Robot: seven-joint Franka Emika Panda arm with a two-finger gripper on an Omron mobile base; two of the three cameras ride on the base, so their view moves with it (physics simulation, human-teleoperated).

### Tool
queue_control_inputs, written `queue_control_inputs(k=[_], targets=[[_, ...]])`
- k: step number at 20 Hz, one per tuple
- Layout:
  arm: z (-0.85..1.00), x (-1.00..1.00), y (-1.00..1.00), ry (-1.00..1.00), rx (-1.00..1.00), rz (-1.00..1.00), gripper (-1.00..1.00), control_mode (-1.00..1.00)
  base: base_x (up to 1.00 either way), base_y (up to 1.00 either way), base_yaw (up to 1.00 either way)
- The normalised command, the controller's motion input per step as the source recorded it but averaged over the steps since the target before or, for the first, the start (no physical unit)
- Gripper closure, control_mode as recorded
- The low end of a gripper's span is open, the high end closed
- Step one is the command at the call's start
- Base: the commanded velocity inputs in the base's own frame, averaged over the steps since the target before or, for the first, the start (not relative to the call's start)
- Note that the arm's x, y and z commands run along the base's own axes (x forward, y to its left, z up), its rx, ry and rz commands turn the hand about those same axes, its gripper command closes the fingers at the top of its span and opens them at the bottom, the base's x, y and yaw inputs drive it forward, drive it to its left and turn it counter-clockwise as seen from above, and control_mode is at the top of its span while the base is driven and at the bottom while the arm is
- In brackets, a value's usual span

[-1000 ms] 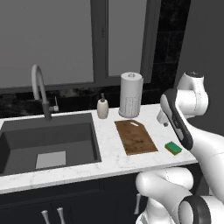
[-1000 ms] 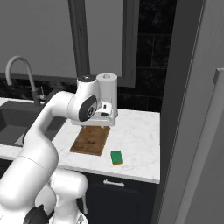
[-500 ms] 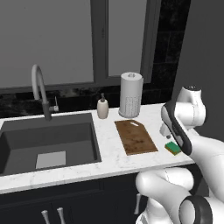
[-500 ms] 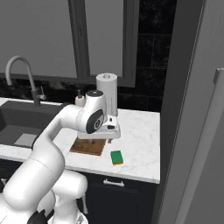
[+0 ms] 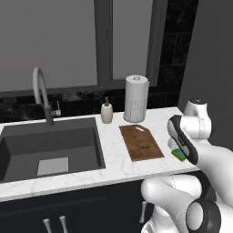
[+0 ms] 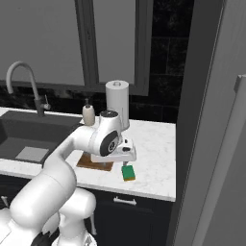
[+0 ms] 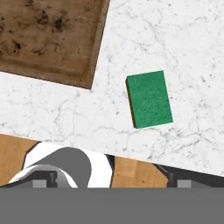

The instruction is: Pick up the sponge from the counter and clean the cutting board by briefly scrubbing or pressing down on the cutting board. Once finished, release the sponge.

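Sponge (image 7: 149, 99) on the tabletop (image 7: 183, 39) looks light and squishy, so I'd pinch its long sides with the claw (image 6: 126, 156), jaws apart right now.

Directly below the gripper (image 6: 126, 161) the sponge (image 7: 149, 99) lies on the counter (image 6: 153, 144) near its front edge, just beside but apart from the cutting board (image 5: 140, 142), with the paper towel roll (image 5: 136, 98), soap bottle (image 5: 107, 111) and sink (image 5: 50, 148) beyond that board.
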Motion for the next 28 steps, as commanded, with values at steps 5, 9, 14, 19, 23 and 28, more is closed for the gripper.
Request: queue_control_inputs(k=[5, 9, 14, 19, 23, 28], targets=[[-0.31, 0.27, -0.28, 0.00, 0.00, -0.02, -1.00, -1.00, 0.00, 0.00, 0.00], [-0.38, 0.33, -0.23, 0.00, 0.00, -0.01, -1.00, -1.00, 0.00, 0.00, 0.00], [-0.25, 0.23, -0.15, 0.00, 0.00, 0.00, -1.00, -1.00, 0.00, 0.00, 0.00], [-0.21, 0.04, 0.00, 0.00, 0.00, 0.00, -1.00, -1.00, 0.00, 0.00, 0.00], [-0.26, 0.02, 0.00, 0.00, 0.00, 0.00, -1.00, -1.00, 0.00, 0.00, 0.00], [-0.21, 0.02, 0.00, 0.00, 0.00, 0.00, -1.00, -1.00, 0.00, 0.00, 0.00]])
